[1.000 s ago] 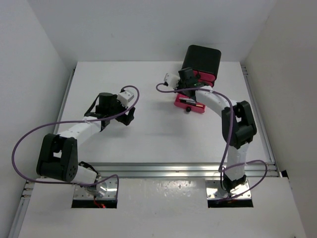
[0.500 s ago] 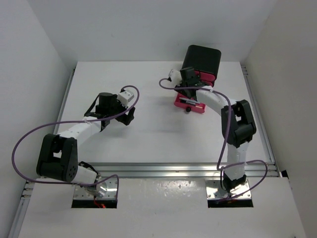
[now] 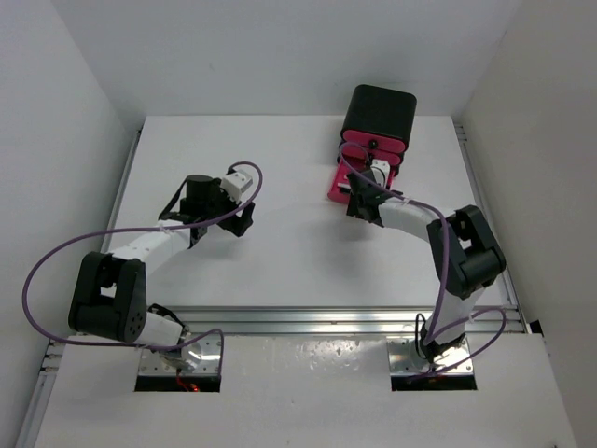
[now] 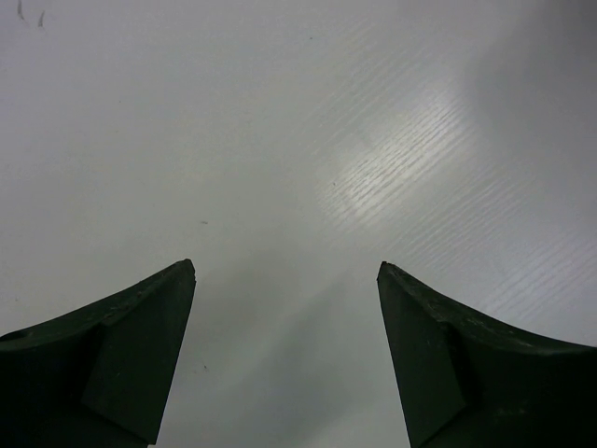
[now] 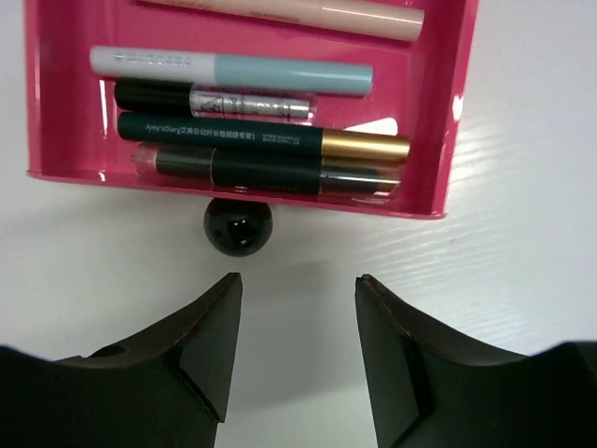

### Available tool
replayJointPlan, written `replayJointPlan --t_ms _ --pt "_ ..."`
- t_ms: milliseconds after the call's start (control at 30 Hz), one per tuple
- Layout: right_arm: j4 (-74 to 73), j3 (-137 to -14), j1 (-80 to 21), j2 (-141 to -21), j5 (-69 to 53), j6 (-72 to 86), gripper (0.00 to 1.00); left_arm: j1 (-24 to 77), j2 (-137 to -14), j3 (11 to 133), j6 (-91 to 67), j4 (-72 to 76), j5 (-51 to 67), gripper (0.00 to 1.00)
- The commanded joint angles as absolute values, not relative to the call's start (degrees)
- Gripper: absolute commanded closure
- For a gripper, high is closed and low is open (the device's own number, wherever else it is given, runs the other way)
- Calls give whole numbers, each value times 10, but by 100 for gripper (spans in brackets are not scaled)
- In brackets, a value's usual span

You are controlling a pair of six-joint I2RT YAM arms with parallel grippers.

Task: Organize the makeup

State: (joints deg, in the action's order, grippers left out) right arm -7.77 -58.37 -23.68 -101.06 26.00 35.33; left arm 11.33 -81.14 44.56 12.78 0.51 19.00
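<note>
Makeup (image 5: 261,138) lies side by side in a pink drawer (image 5: 438,121) at about 2 o'clock from the middle of the table (image 3: 280,271). At 9 o'clock from that middle, the left gripper (image 4: 285,280) hangs over bare white tabletop, its fingers wide apart and holding nothing. Further right, the drawer rests on the table just in front of a black box (image 3: 378,112), which stands at 1 o'clock near the far edge. In the right wrist view the drawer holds, from 12 o'clock down toward the gripper, a pale pink stick (image 5: 308,11), a blue stick (image 5: 280,73), a mascara (image 5: 215,101) and two dark pencils (image 5: 215,131), these last nearest the front wall. A black knob (image 5: 238,225) juts from that wall. The right gripper (image 5: 297,299) sits just short of the knob, at its 5 o'clock, fingers apart, touching neither knob nor drawer.
</note>
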Motion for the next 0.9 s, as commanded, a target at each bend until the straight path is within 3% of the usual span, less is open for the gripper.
replayJointPlan --t_ms 0,233,400,633,733,867 --pt "-43 -591 -252 -1029 315 463 48 119 -802 433 120 21 200 15" --pt "-28 -628 -250 -1081 334 458 42 119 -792 433 114 21 200 15" --pt "-51 -648 -245 -1110 350 477 48 119 -792 433 120 21 195 14" --pt "-10 -669 -243 -1126 309 426 48 119 -792 433 120 21 195 14" --pt "12 -672 -240 -1133 316 420 53 119 -792 433 120 21 190 14" --pt "4 -685 -226 -1144 307 417 76 119 -792 433 125 21 185 14"
